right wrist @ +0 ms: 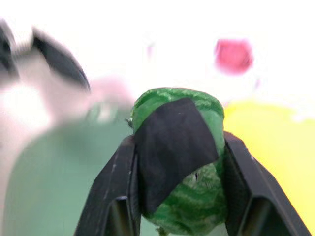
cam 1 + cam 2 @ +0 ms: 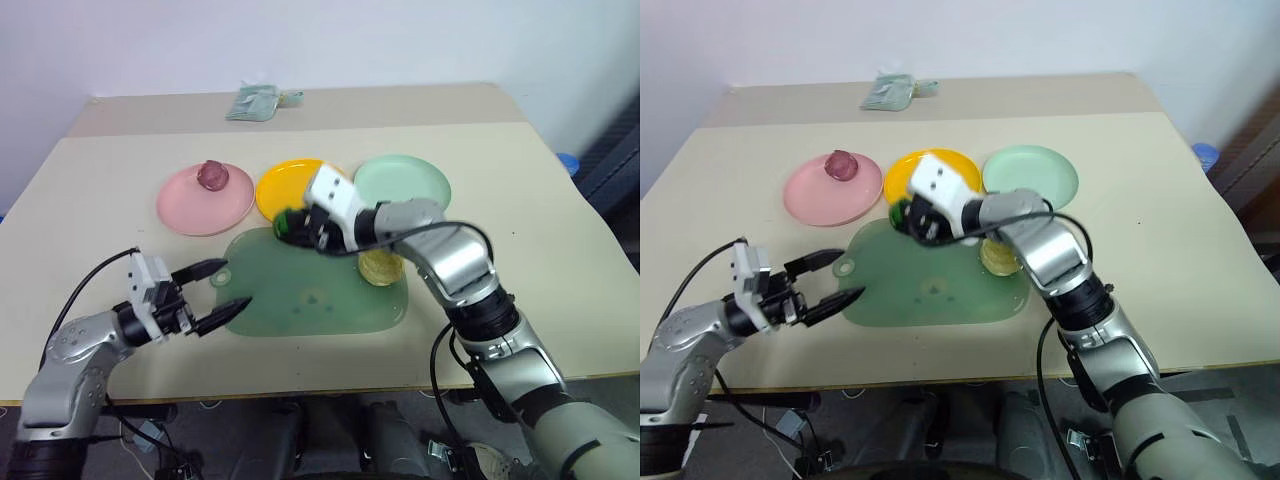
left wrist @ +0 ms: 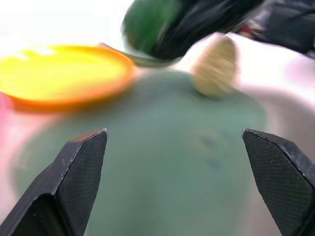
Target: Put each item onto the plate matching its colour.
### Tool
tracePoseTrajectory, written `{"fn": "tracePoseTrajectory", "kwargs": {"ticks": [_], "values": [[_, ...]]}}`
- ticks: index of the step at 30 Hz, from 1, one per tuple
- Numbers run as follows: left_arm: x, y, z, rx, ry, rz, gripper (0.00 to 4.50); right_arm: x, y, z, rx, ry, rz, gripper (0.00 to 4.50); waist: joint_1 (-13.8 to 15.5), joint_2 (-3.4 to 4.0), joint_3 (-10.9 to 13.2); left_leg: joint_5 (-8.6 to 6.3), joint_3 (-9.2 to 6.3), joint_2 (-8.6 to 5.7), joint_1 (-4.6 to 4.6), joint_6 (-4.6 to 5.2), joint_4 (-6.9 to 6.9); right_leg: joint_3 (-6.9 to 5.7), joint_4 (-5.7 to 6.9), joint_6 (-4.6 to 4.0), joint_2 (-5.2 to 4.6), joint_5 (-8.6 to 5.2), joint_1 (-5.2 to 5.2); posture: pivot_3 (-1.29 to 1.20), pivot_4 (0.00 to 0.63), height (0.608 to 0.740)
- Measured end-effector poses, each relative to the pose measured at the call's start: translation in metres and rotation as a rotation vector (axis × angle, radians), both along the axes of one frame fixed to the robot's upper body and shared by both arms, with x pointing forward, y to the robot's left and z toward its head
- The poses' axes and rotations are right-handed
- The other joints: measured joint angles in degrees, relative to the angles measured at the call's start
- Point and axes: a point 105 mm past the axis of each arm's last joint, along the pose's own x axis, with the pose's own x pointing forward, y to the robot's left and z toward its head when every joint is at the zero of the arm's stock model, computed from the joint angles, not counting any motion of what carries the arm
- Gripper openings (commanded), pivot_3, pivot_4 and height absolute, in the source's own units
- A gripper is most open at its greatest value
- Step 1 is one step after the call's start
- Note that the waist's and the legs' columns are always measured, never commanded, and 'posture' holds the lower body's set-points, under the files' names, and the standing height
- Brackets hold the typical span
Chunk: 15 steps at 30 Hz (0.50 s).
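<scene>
Holding the dark green ball [image 2: 287, 222] clear of the desk [image 2: 520, 200], the right gripper [image 2: 291, 226] was clamped on it.

Left eye view: the ball hung over the green mat [image 2: 310, 290] beside the yellow plate [image 2: 285, 185]; red ball [image 2: 212, 174] lay on the pink plate [image 2: 180, 210], yellow ball [image 2: 380, 267] on the mat, the mint plate [image 2: 405, 180] behind. Left wrist view: the left gripper [image 3: 172, 162] stood spread wide, empty. Right wrist view: both fingers [image 1: 115, 191] pressed the ball's sides.
</scene>
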Motion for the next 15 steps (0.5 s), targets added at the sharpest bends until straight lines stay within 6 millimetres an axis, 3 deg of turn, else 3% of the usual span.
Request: {"fn": "tracePoseTrajectory", "kwargs": {"ticks": [2,4,10,15], "values": [[0.009,-0.011,0.0,-0.022,-0.013,0.029,4.5,0.015,-0.017,0.016,0.054,-0.056,-0.051,1.37,0.14,-0.03,-0.03,0.0,0.0,-0.04,0.02,0.01,0.02,-0.01,-0.02,0.0,-0.02,0.0,0.06,0.0,0.15,0.74],[0.016,-0.027,0.0,-0.04,-0.021,0.035,4.5,0.037,-0.043,0.013,0.094,-0.058,-0.134,1.37,0.28,-0.12,-0.08,0.01,0.01,-0.04,0.02,0.01,0.03,0.0,-0.01,0.0,-0.01,0.01,0.14,0.0,0.15,0.74],[0.028,-0.051,0.006,-0.055,-0.061,0.046,4.5,0.096,-0.099,-0.058,0.08,0.032,-0.355,1.37,-0.94,-0.03,-0.02,0.23,0.17,0.01,0.03,-0.35,-0.13,0.11,0.03,-0.01,0.0,0.0,0.19,0.0,0.15,0.74],[0.032,-0.054,0.005,-0.056,-0.073,0.061,4.5,0.115,-0.119,-0.077,0.07,0.029,-0.507,1.37,-1.56,0.01,0.0,0.27,0.26,0.04,0.01,-0.39,-0.19,0.22,0.08,-0.01,0.02,0.0,0.08,0.0,0.15,0.74]]}}
